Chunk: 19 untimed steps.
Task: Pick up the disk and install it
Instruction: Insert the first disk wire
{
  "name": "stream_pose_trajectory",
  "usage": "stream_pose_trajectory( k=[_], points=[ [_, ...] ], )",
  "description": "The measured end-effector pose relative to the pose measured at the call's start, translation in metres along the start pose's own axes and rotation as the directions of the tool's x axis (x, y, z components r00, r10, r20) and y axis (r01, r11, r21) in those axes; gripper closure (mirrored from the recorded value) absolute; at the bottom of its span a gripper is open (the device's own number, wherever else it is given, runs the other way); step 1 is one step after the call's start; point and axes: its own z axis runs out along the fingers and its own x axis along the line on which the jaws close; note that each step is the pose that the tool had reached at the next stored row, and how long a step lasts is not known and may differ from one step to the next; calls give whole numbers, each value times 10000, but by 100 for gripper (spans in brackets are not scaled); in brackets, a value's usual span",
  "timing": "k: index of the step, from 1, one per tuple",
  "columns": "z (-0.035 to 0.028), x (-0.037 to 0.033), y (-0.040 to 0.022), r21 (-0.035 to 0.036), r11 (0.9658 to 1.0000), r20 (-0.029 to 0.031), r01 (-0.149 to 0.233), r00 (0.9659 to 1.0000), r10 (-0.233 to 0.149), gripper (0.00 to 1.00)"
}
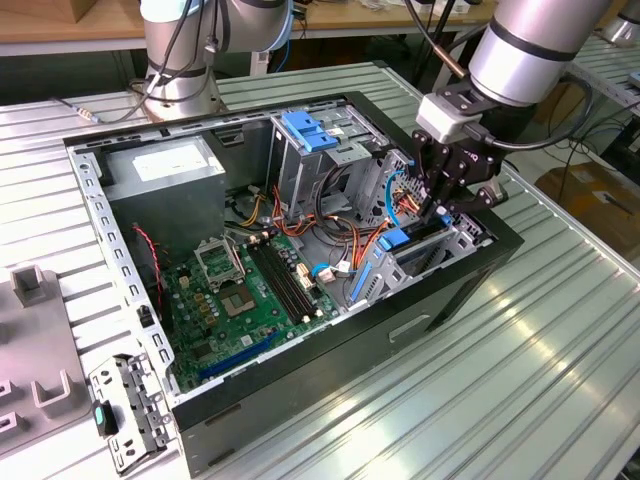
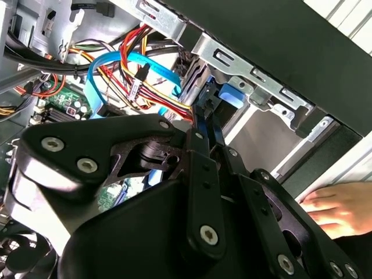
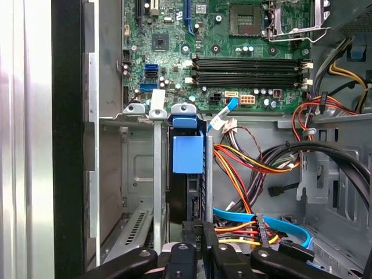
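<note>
The disk [image 3: 188,152] stands on edge in the drive bay at the corner of the open computer case [image 1: 300,400], on the exterior view's right. Its blue bracket [image 1: 395,240] shows at the end of the slot. My gripper [image 1: 440,205] hangs straight over that bay. In both wrist views its black fingers [image 3: 187,232] sit close together on the disk's thin upper edge, and the gripper [image 2: 203,113] reaches down beside the blue tab of the disk [image 2: 232,96]. The rest of the disk is hidden inside the metal bay.
Red, yellow, orange and blue cables [image 3: 244,168] crowd beside the bay. The green motherboard [image 1: 240,290] lies on the case floor, a grey power-supply box [image 1: 165,170] and a blue-topped metal cage [image 1: 305,130] at the back. A person's hand [image 2: 340,209] rests outside the case wall.
</note>
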Motion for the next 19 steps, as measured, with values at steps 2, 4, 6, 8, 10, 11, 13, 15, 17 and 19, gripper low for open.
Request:
stream_pose_trajectory(
  k=[2,4,6,8,10,11,13,15,17,19],
  points=[
    [3,0,0,0,10000,3,0,10000,0,83],
    [4,0,0,0,10000,9,0,10000,0,83],
    [5,0,0,0,10000,14,-1,10000,1,83],
    [4,0,0,0,10000,19,-1,10000,1,83],
    [5,0,0,0,10000,25,-1,10000,1,83],
    [4,0,0,0,10000,24,-1,10000,1,82],
    [-20,0,0,0,10000,23,0,10000,0,76],
    [-68,0,-1,0,10000,24,-1,10000,1,70],
    [-100,0,-1,0,10000,24,-1,10000,1,70],
    [-122,0,-2,0,10000,25,-1,10000,1,70]
  ],
)
